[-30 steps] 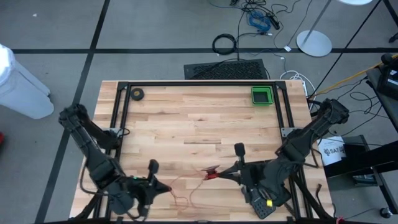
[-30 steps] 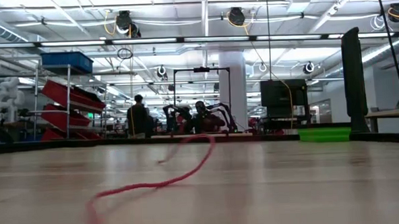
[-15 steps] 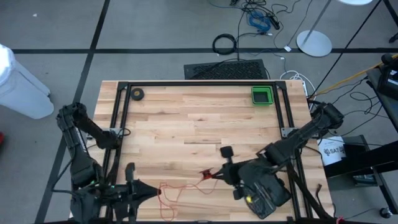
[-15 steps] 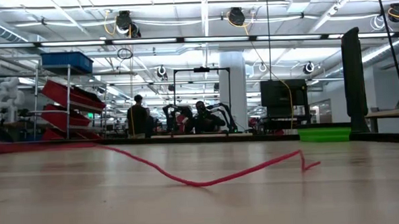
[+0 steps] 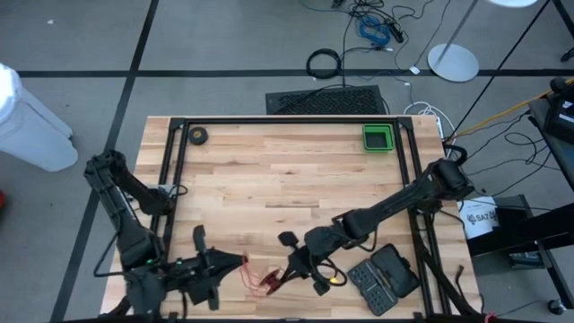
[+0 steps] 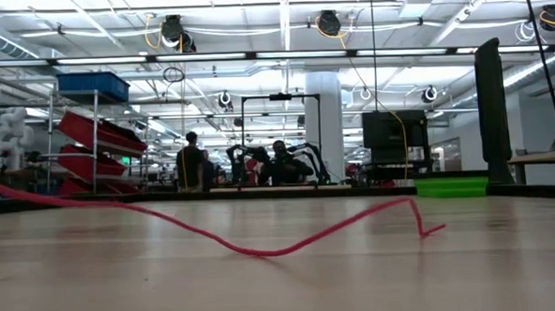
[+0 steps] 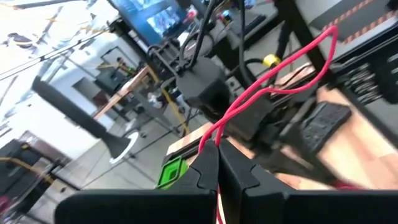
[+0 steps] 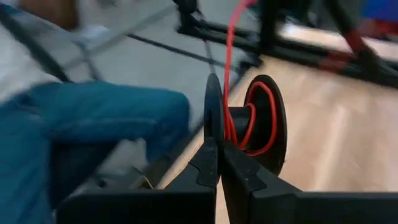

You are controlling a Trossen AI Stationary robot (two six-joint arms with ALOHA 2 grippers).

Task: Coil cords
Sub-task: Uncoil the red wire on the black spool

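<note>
Two arms, two grippers: left gripper point(image 5: 240, 261) pinching cord between fingers, right gripper holding spool of same cord. One red cord point(image 5: 260, 279). One green tray point(image 5: 378, 138). One tape roll point(image 5: 198, 135). One black case point(image 5: 383, 278).

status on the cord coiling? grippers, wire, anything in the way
Left gripper shut on the red wire, near table's front edge. Right gripper shut on a spool of the same wire beside it. Wire loosely looped between them, some coiled on the spool. Nothing seen in the way.

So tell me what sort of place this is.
Probably a robotics lab or workshop hall: other robot arms on a far bench, metal shelving with red and blue bins, and bare ceiling ducts with hanging cable reels.
</note>
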